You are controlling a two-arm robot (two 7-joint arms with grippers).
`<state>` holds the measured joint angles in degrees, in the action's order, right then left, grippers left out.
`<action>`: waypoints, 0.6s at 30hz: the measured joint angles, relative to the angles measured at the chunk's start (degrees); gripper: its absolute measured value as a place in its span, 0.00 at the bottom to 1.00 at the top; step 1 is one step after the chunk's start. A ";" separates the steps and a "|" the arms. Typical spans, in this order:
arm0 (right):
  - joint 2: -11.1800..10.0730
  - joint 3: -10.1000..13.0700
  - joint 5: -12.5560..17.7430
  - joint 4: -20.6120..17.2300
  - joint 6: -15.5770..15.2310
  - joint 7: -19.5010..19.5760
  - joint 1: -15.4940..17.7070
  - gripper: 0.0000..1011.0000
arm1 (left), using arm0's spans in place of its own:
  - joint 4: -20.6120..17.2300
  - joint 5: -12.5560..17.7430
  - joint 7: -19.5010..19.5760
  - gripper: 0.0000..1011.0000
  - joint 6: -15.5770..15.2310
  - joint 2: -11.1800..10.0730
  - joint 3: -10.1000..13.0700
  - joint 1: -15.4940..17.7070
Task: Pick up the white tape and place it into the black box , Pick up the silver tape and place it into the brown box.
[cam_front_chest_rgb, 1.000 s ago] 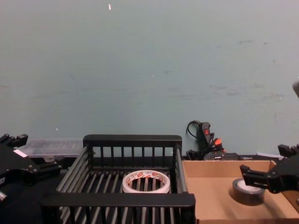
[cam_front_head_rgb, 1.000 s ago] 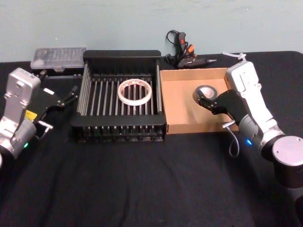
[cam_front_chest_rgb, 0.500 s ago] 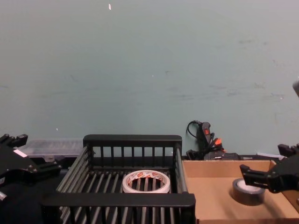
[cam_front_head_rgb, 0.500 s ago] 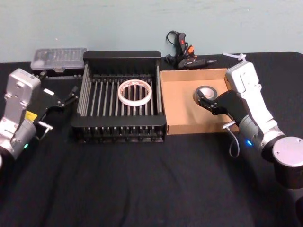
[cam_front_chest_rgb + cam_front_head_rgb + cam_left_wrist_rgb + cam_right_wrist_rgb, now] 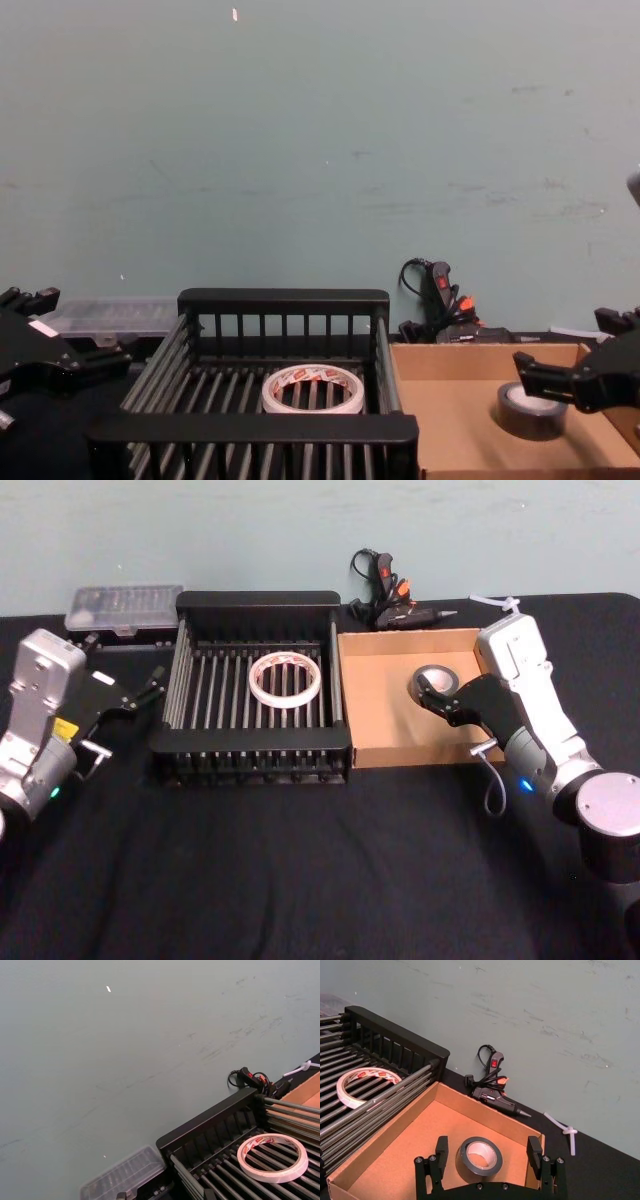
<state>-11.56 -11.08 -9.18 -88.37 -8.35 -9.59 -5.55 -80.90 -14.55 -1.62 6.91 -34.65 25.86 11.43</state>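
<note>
You have the white tape (image 5: 285, 679) lying flat on the slatted floor of the black box (image 5: 256, 601), and the silver tape (image 5: 480, 1158) lying flat in the brown box (image 5: 375, 715), near its far right corner. In the chest view the black box's near rim hides the lower edge of the white tape. Your right gripper (image 5: 489, 1151) hangs over the brown box with its fingers spread wide either side of the silver tape, not touching it. Your left gripper (image 5: 146, 687) rests left of the black box, fingers parted, holding nothing.
</note>
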 joint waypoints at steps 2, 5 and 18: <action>0.00 0.00 0.00 0.00 0.00 0.00 0.00 0.99 | 0.00 0.00 0.00 0.99 0.00 0.00 0.00 0.00; 0.00 0.00 0.00 0.00 0.00 0.00 0.00 0.99 | 0.00 0.00 0.00 0.99 0.00 0.00 0.00 0.00; 0.00 0.00 0.00 0.00 0.00 0.00 0.00 0.99 | 0.00 0.00 0.00 0.99 0.00 0.00 0.00 0.00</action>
<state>-11.56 -11.08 -9.18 -88.37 -8.35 -9.59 -5.55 -80.90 -14.55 -1.62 6.91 -34.64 25.86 11.43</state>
